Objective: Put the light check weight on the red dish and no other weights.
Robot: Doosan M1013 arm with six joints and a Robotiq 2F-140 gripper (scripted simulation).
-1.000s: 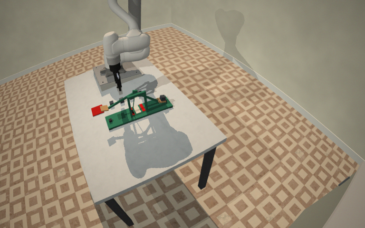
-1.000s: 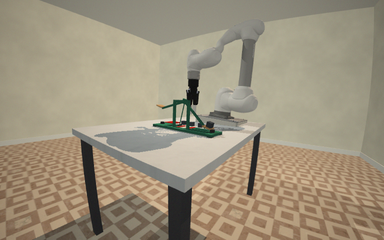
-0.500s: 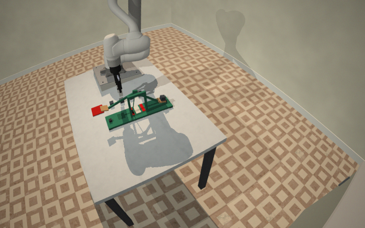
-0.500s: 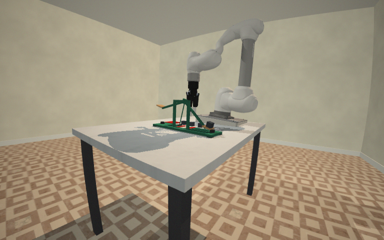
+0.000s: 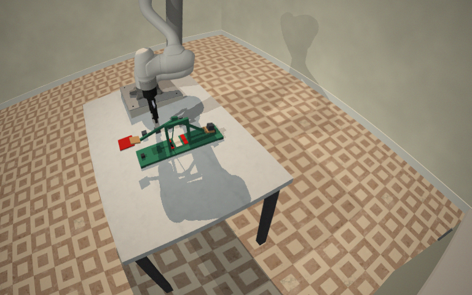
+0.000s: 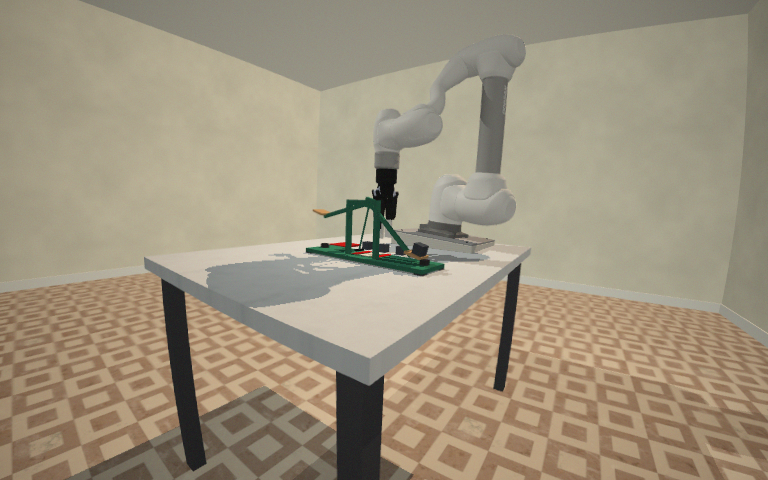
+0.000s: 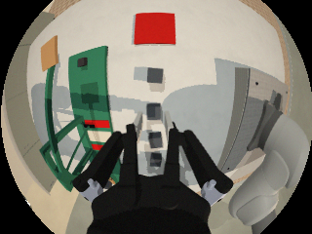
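Nearest, we have the green rocker balance (image 5: 151, 158) (image 6: 432, 266) (image 7: 99, 65), its pointer's dark tip (image 7: 89, 126) over a red field. A dark grey block-shaped weight (image 5: 210, 126) (image 6: 420, 248) sits in its lowered tan square pan (image 5: 209, 131) (image 6: 415, 256); the other tan square pan (image 5: 134, 139) (image 6: 320, 212) (image 7: 49, 54) is raised. Beyond, we see the flat red square dish (image 5: 123, 143) (image 6: 343, 244) (image 7: 155, 29) on the table, and four dark grey weights (image 5: 144, 133) (image 6: 384, 247) (image 7: 155, 75) in a row off it; we cannot tell which is light. Our black gripper (image 5: 156, 122) (image 6: 385, 229) (image 7: 153, 117) hovers above the row, jaws partly open, gripping nothing.
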